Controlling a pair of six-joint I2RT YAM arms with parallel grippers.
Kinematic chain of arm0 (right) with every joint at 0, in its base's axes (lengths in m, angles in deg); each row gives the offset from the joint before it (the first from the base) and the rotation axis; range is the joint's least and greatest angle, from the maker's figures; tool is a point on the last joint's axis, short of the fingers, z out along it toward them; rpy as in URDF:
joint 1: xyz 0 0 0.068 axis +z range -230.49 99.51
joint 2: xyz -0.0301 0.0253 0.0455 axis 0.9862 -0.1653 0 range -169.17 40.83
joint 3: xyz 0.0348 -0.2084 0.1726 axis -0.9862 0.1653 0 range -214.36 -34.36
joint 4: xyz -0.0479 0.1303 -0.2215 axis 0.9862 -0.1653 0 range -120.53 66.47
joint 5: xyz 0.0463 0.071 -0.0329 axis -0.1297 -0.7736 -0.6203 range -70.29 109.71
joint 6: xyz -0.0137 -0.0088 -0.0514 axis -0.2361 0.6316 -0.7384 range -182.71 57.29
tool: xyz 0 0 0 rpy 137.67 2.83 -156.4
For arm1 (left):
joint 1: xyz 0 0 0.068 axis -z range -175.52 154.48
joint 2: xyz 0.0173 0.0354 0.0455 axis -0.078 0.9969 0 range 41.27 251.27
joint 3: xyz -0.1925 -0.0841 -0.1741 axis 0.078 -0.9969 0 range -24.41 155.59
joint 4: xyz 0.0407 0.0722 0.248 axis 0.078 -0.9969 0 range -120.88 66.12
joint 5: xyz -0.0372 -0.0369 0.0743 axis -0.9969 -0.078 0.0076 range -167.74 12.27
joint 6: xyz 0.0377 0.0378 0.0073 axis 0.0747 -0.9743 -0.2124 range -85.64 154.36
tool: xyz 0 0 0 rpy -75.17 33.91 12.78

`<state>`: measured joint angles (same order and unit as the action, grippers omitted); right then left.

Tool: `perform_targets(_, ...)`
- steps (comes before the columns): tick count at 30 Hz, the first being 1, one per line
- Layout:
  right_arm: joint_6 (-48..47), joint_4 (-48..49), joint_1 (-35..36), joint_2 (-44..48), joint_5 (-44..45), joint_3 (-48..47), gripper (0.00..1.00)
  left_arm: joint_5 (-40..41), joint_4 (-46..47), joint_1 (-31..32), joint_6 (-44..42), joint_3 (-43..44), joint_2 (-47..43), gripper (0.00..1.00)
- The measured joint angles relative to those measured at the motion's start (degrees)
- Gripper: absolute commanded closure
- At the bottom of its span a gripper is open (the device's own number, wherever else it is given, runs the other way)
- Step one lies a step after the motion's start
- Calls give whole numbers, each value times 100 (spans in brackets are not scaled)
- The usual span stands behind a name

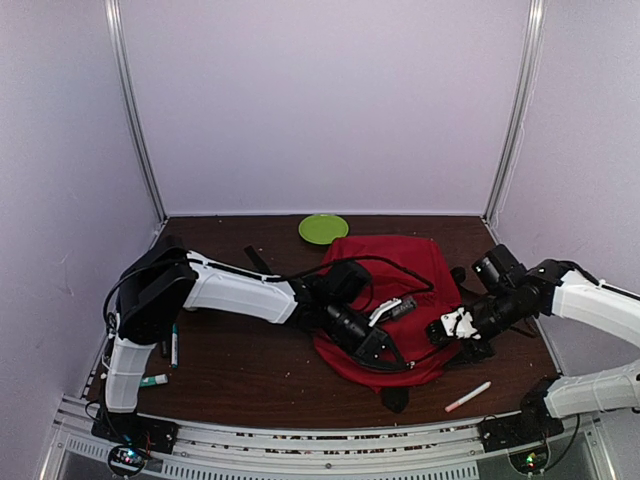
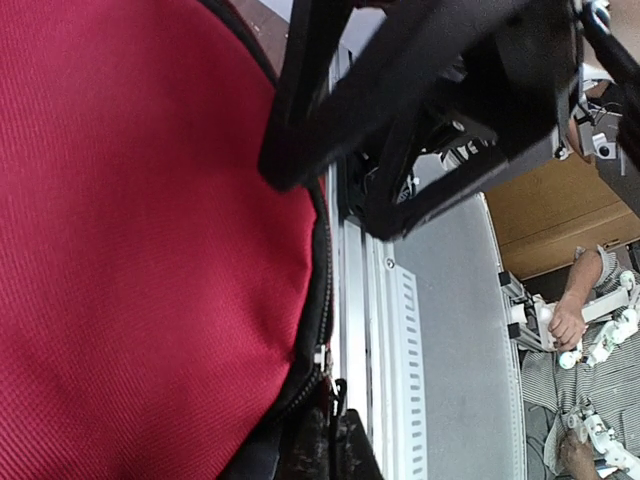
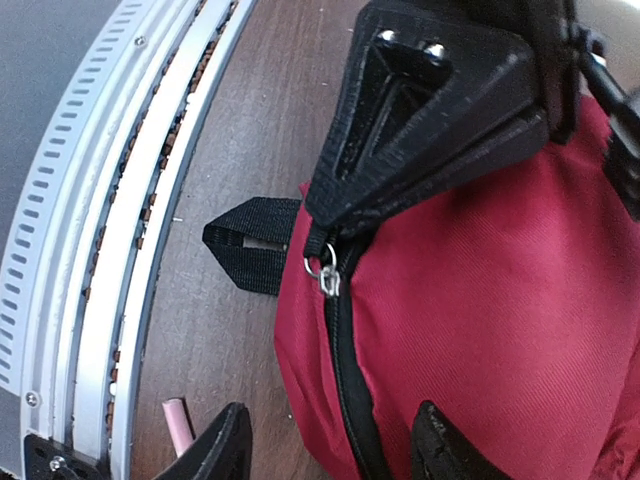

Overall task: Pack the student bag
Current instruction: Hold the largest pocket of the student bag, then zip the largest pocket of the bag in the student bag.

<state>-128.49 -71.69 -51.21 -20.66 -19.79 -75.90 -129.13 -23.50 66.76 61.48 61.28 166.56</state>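
Soft, even light, faint shadows; the right gripper [image 2: 325, 195] looms blurred, the student bag [image 2: 150, 250] weave beside it sharp.

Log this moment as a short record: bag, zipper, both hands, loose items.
bag: large red fabric backpack, lying flat mid-table
zipper: black, with metal pull; looks shut below the pull
left hand: over the backpack's near part; open or shut unclear
right hand: open, fingertips straddling the zipper
loose items: round green plate behind the backpack; pink marker near the front rail
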Motion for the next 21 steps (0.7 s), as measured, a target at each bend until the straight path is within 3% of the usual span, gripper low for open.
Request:
perform_targets(4,85,382,669,-304,413,90,57,15,81,0,15,-197,-48,100)
perform_targets(9,149,636,929,-435,785,166,92,151,212,-33,28,-660,-365,100)
perform_targets(11,162,743,938,-417,916,190,100,234,293,-61,26,-824,-533,100)
perform_targets(16,96,850,955,-197,1169,321,100,586,365,-153,-11,-1123,-868,100)
perform_targets(21,-33,684,780,2,1268,369,100,1106,-197,-304,-385,-1375,-1150,100)
